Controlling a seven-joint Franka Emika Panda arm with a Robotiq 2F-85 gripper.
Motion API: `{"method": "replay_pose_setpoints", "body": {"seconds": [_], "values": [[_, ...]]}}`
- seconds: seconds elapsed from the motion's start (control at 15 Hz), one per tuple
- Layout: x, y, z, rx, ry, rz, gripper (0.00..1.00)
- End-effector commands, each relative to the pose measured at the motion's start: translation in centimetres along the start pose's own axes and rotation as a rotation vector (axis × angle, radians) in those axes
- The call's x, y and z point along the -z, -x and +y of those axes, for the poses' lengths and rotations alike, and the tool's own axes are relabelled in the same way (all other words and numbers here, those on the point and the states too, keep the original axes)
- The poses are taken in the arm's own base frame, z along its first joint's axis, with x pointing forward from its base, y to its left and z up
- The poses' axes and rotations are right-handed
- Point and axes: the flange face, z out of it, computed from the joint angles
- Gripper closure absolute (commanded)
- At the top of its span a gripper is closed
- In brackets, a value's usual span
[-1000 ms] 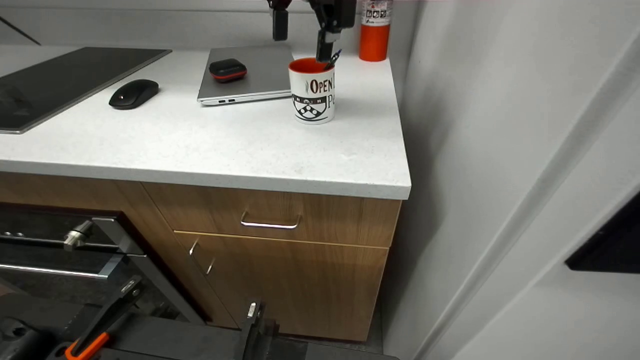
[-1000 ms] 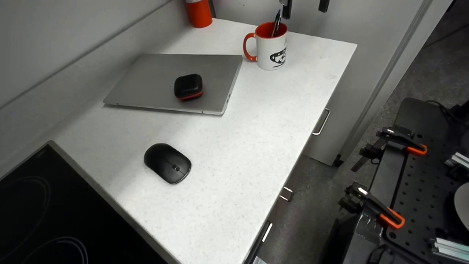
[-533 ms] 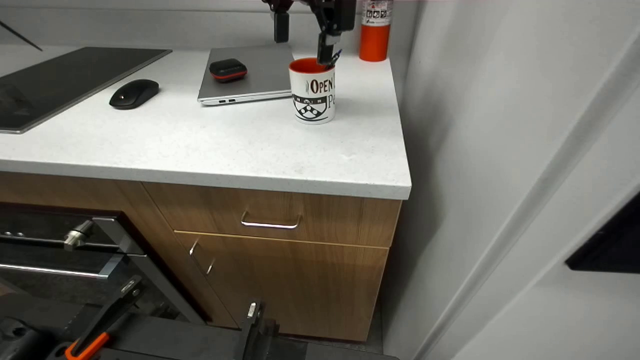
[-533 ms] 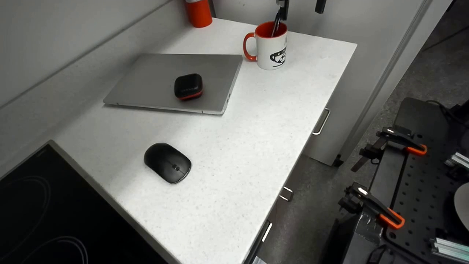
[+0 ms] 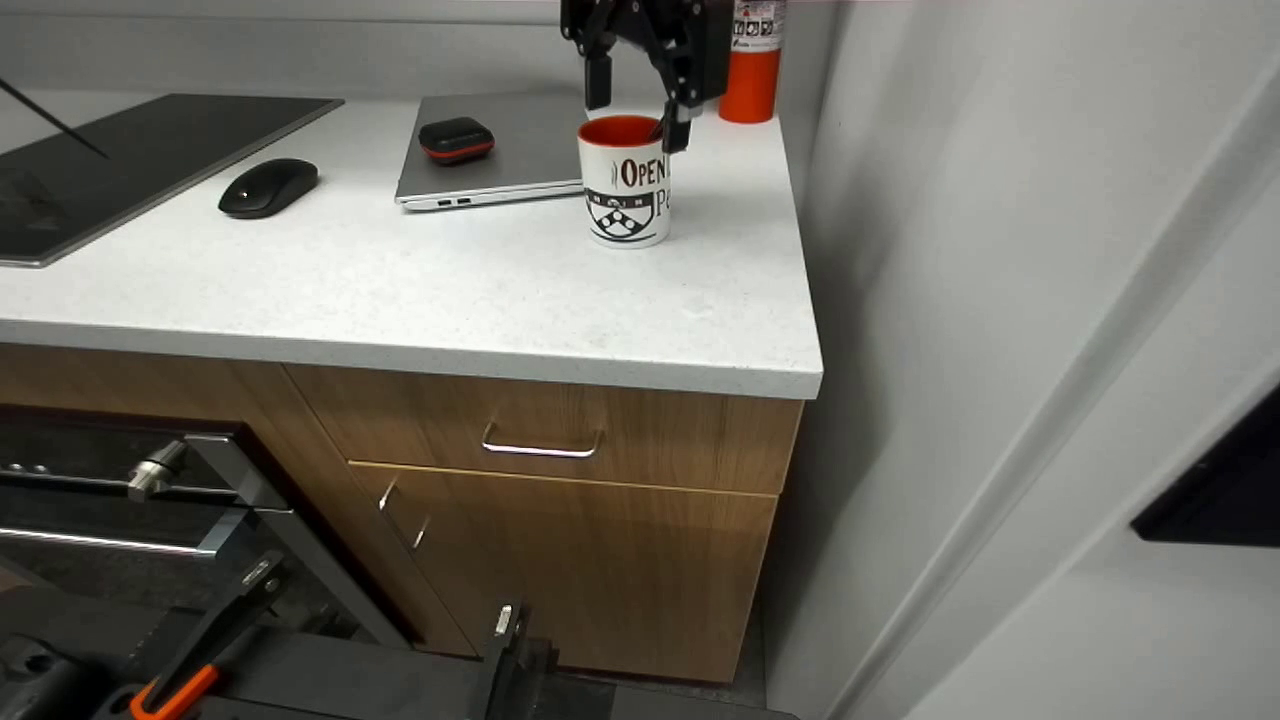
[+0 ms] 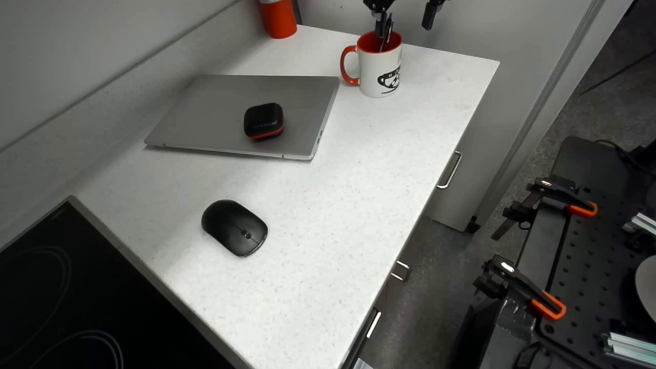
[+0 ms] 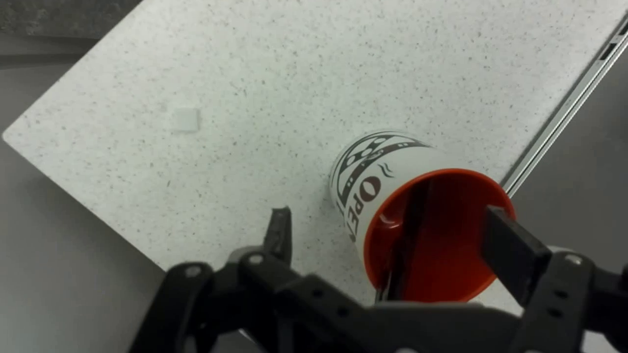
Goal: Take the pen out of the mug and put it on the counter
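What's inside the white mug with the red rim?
A thin dark pen leans inside the mug. The mug covers its lower end in both exterior views; the black hand covers its top in the wrist view.

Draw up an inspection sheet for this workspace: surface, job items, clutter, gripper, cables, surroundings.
Surface: white counter; small pale square on it, unidentified.
Job things: pen leaning in the upright mug.
Clutter: mouse; shut laptop with a black-and-red case on it; red cylinder at the back.
Gripper: open, jaws wide apart; in the wrist view, one overlaps the mug's mouth; pen contact unclear.
Cables: what looks like a thin cable at the black bench.
Surroundings: cooktop; wooden cabinets; clamps with orange handles at the bench edge.
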Motion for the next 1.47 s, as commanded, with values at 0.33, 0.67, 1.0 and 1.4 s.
{"method": "replay_pose_setpoints", "body": {"seconds": [0.33, 0.67, 1.0, 1.4], "values": [[0.3, -2.2, 1.2, -0.114, -0.135, 0.066, 0.0], [0.3, -3.3, 3.0, -0.194, -0.197, 0.062, 0.0], [0.2, -4.0, 3.8, -0.212, -0.264, 0.048, 0.0], [-0.3, -4.6, 4.3, -0.206, -0.317, 0.045, 0.55]]}}
